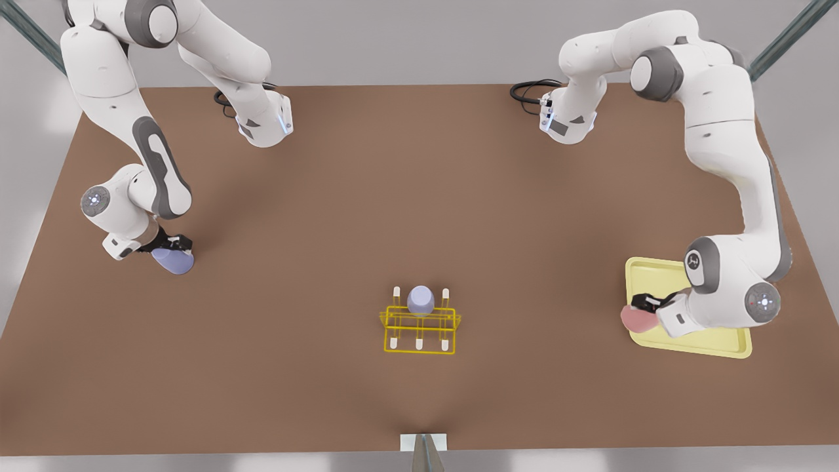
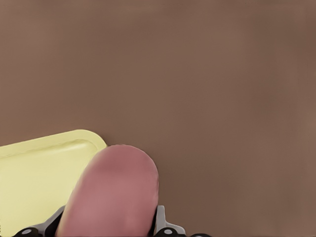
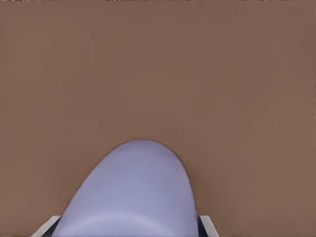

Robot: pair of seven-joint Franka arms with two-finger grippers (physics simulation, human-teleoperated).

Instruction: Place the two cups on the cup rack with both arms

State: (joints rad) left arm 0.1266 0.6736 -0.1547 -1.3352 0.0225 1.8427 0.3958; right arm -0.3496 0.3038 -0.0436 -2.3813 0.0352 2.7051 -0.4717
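Observation:
The salmon pink cup (image 1: 637, 319) (image 2: 113, 192) is held by my left gripper (image 1: 645, 308), shut on it over the near corner of the tray at the front view's right. Its fingers (image 2: 160, 221) flank the cup's sides. At the front view's left, my right gripper (image 1: 172, 248) is shut on the pale lavender cup (image 1: 174, 261) (image 3: 131, 197), which is tipped on its side just above the table. The yellow wire cup rack (image 1: 419, 331) stands at the table's middle front, apart from both grippers.
A second lavender tumbler (image 1: 420, 300) sits upside down on the rack's back middle peg. The flat pale-yellow tray (image 1: 708, 341) (image 2: 34, 173) lies under the left arm. Brown table (image 1: 419, 196) stretches open between the arms and the rack.

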